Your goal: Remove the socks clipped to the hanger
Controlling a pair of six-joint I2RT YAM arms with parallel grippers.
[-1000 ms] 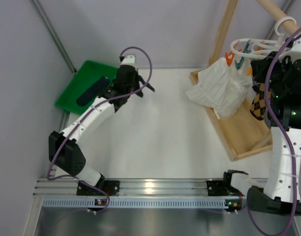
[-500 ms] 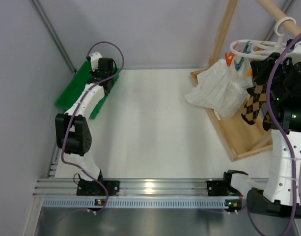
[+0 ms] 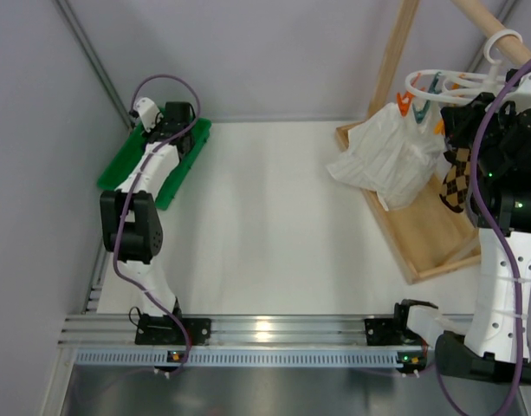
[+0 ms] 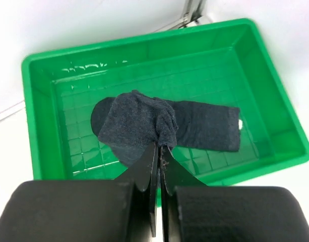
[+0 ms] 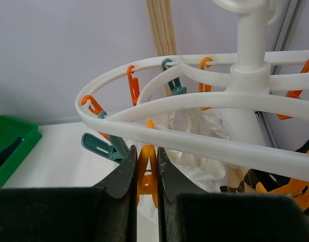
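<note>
My left gripper (image 4: 159, 146) is shut on a bunched plain dark sock (image 4: 134, 126) and holds it over a green tray (image 4: 38, 101). A second dark sock (image 4: 209, 128) lies flat in that tray. In the top view the left gripper (image 3: 174, 117) is over the tray (image 3: 118, 173) at the far left. My right gripper (image 5: 146, 161) is shut on an orange clip (image 5: 146, 176) hanging from the white ring hanger (image 5: 194, 136). An argyle sock (image 3: 456, 178) hangs from the hanger (image 3: 447, 82) beside the right gripper (image 3: 456, 130).
A large white cloth (image 3: 382, 160) hangs from the hanger over the wooden rack (image 3: 421, 238). The hanger's hook (image 3: 501, 43) sits on a wooden rod. Teal clips (image 5: 101, 146) and other orange clips (image 5: 133, 85) hang round the ring. Grey walls stand close behind.
My left arm has swung left from the middle of the table to over the green tray, carrying the dark sock. The argyle sock has swayed slightly; the right gripper stays at the hanger.
</note>
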